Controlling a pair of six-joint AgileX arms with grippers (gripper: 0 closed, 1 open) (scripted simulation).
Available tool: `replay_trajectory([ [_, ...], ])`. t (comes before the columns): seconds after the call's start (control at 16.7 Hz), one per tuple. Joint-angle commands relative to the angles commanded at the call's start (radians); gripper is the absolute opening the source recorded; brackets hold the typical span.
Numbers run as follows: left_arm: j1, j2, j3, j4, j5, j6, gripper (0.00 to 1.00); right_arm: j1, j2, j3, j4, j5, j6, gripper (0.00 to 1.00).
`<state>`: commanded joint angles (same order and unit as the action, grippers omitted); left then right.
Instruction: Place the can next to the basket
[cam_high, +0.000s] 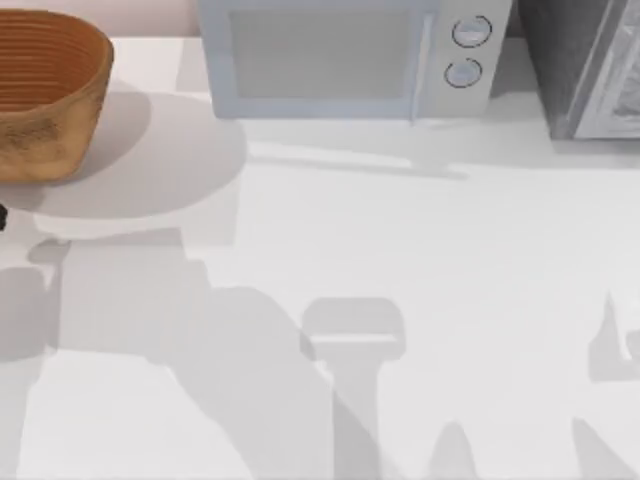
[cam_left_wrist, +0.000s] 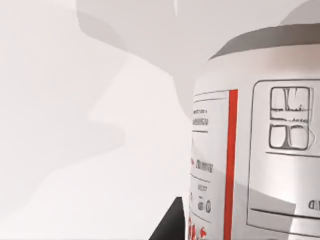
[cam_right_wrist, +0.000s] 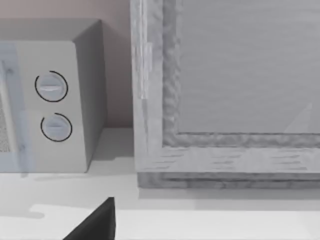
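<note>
Showing 1 can (cam_left_wrist: 260, 150) (1 basket (cam_high: 45, 95))

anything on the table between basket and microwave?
Nothing: top view shows bare table, only shadow, between basket and microwave.

Little of our own body is visible. By the can, in the left wrist view, we see one matte black wedge (cam_left_wrist: 170, 225) with straight edges. In the right wrist view, below the microwave's dials, a similar black angled piece (cam_right_wrist: 95, 222) rises to a blunt, squared tip. Neither carries markings, screws or cables.
</note>
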<state>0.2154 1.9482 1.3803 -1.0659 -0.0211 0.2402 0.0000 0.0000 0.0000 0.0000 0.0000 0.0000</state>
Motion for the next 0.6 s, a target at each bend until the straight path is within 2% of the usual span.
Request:
replay_trajectory([
  [0.54, -0.008, -0.015, -0.002, 0.052, 0.02, -0.007, 0.0, 0.0, 0.0, 0.0, 0.0, 0.0, 0.0, 1.0],
  [0.6, -0.008, -0.015, -0.002, 0.052, 0.02, -0.007, 0.08, 0.0, 0.0, 0.0, 0.0, 0.0, 0.0, 1.0],
])
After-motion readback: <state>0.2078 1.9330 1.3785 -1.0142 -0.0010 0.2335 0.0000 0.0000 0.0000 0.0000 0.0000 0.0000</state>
